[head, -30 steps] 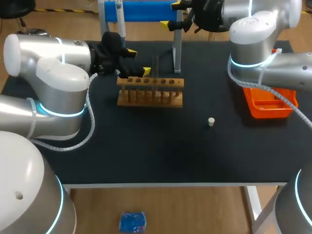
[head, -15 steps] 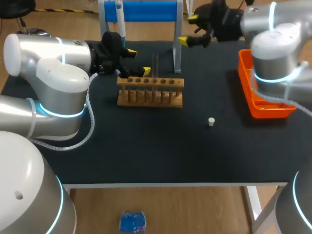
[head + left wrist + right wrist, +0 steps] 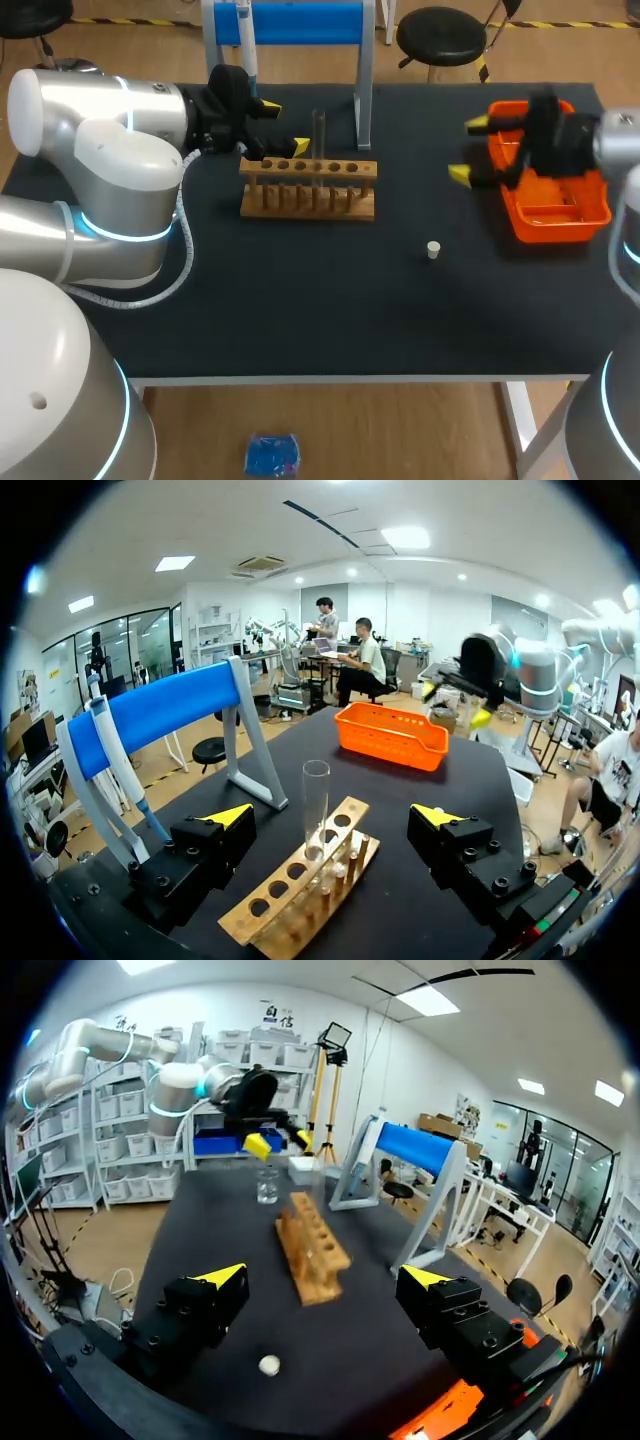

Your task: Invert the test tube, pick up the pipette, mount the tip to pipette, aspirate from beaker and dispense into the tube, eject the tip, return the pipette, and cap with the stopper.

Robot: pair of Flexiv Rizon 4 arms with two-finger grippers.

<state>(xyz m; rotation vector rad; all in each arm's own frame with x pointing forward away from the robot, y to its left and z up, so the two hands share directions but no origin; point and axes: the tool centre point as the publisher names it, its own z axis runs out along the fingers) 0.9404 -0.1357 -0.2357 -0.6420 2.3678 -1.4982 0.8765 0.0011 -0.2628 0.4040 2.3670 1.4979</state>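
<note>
Head view, test tube (image 3: 320, 135) upright in rack (image 3: 308, 192)

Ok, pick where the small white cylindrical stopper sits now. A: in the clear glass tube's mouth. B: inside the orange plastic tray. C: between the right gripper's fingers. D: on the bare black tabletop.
D: the small white cylindrical stopper stands alone on the black tabletop, apart from the wooden tube rack and the orange plastic tray.
</note>
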